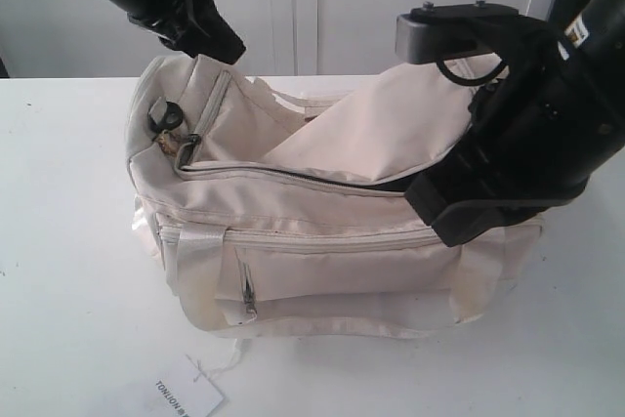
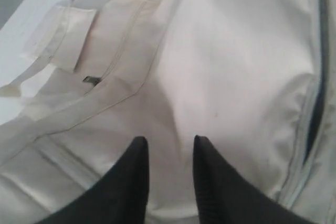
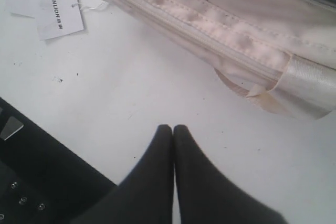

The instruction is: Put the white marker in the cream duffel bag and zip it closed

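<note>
At the front edge of the white table (image 1: 68,241) a paper tag (image 1: 187,397) printed TONLION lies flat, and a thin string runs from it toward the lower edge of the cream duffel bag (image 1: 322,231), which sits just behind it across the middle of the table. The right gripper (image 3: 172,127) hangs over bare tabletop near the bag's bottom seam, its two black fingers pressed together with nothing between them. On the bag's front face a small zip pocket (image 1: 332,280) is closed, and a satin strap (image 1: 195,251) runs down beside it. Above that the curved top zipper (image 1: 293,175) lies unzipped, and the far side of the opening rises as a pale flap (image 1: 391,124). The white marker cannot be seen in any view. A black ring (image 1: 161,116) hangs at the bag's left end, and the left gripper (image 2: 168,142) is right over that end, with no fabric pinched between its fingers; whether they are fully closed I cannot tell. The right arm (image 1: 527,124) crosses the bag's right end, and white wall panels (image 1: 312,7) stand behind
</note>
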Tool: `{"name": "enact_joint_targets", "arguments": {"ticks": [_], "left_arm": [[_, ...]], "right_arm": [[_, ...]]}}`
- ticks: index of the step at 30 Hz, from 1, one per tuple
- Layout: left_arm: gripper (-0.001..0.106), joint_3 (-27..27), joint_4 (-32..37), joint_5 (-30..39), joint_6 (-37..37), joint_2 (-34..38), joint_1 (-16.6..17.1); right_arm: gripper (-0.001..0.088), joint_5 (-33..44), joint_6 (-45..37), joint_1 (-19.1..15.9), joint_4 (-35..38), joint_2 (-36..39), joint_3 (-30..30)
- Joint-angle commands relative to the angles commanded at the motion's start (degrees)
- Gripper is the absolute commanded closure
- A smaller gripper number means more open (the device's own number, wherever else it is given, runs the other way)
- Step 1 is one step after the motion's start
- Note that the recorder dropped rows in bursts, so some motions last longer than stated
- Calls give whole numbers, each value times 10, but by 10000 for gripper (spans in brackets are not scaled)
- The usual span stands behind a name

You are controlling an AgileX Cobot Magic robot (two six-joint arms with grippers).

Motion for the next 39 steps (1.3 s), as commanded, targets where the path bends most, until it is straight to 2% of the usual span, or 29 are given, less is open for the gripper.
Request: {"name": "enact_joint_targets", "arguments": {"ticks": [3, 4, 9, 14, 20, 25, 27, 30, 31, 33, 35, 39], "left_arm": [[1037, 0, 49, 0, -63, -7, 0], [1053, 0, 65, 0, -86, -8, 0], [1053, 0, 102, 4, -206, -9, 14], [1053, 0, 102, 27, -317, -9, 64], [1053, 2, 101, 73, -364, -7, 108], [1047, 26, 82, 62, -369, -6, 107], [978, 38, 77, 52, -369, -5, 107], [796, 50, 74, 45, -370, -2, 107], [654, 57, 51, 36, -369, -2, 107], [520, 66, 11, 25, -340, -2, 107], [486, 77, -3, 17, -325, 1, 107], [489, 87, -3, 6, -325, 15, 107]], "right_arm": [[868, -1, 0, 0, 0, 0, 0], [868, -1, 0, 0, 0, 0, 0], [868, 0, 0, 0, 0, 0, 0], [868, 0, 0, 0, 0, 0, 0], [868, 0, 1, 0, 0, 0, 0], [868, 0, 1, 0, 0, 0, 0], [868, 0, 1, 0, 0, 0, 0], [868, 0, 2, 0, 0, 0, 0], [868, 0, 5, 0, 1, 0, 0], [868, 0, 5, 0, 1, 0, 0], [868, 0, 5, 0, 1, 0, 0], [868, 0, 5, 0, 1, 0, 0]]}}
